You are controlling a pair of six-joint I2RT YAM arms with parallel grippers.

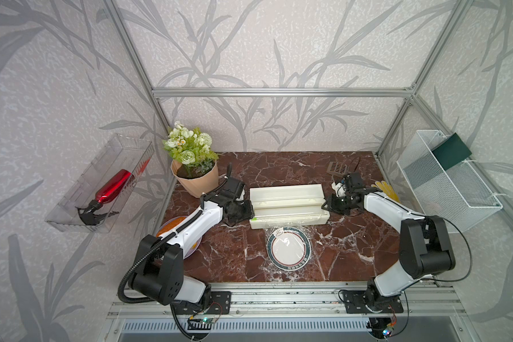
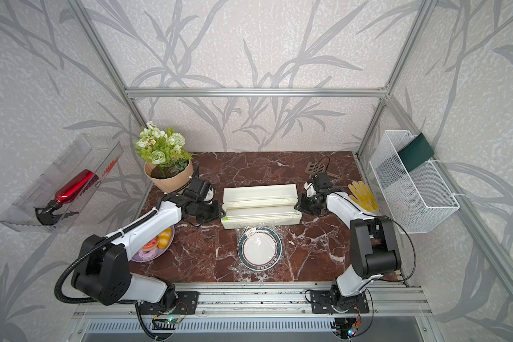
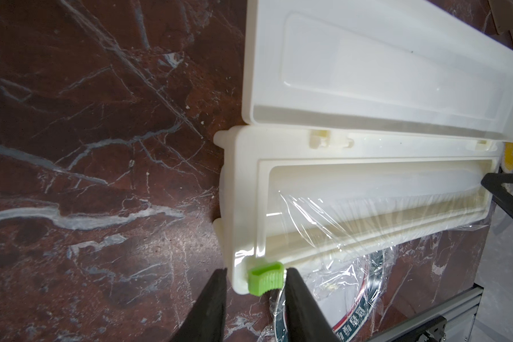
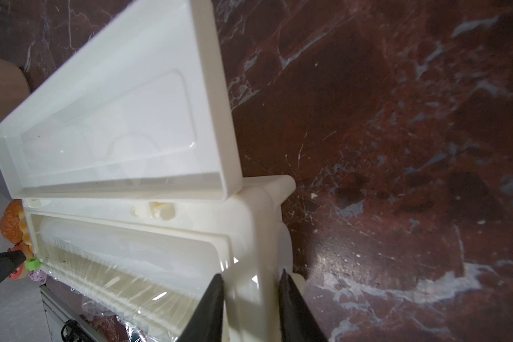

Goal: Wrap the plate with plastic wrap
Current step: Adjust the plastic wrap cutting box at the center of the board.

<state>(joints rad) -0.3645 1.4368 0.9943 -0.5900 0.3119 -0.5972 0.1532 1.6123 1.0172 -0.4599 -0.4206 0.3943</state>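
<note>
The green-rimmed plate (image 1: 279,265) (image 2: 259,266) lies on the marble in front of the cream dispenser box (image 1: 288,192) (image 2: 259,192), whose lid stands open. Plastic wrap (image 3: 323,225) (image 4: 116,281) runs from the box over the plate (image 3: 367,314). My left gripper (image 1: 250,218) (image 3: 256,269) is open at the box's left front corner. It straddles the green tab (image 3: 265,277) (image 1: 253,219): one finger touches the tab and the other stands just off the corner. My right gripper (image 1: 328,205) (image 4: 251,277) is shut on the box's right end wall.
A flower pot (image 1: 194,177) stands at the back left. A purple plate of pastries (image 2: 153,248) lies under my left arm. A yellow glove (image 2: 363,197) and a brown grate (image 1: 337,168) lie at the back right. A wire basket (image 1: 447,183) hangs on the right wall.
</note>
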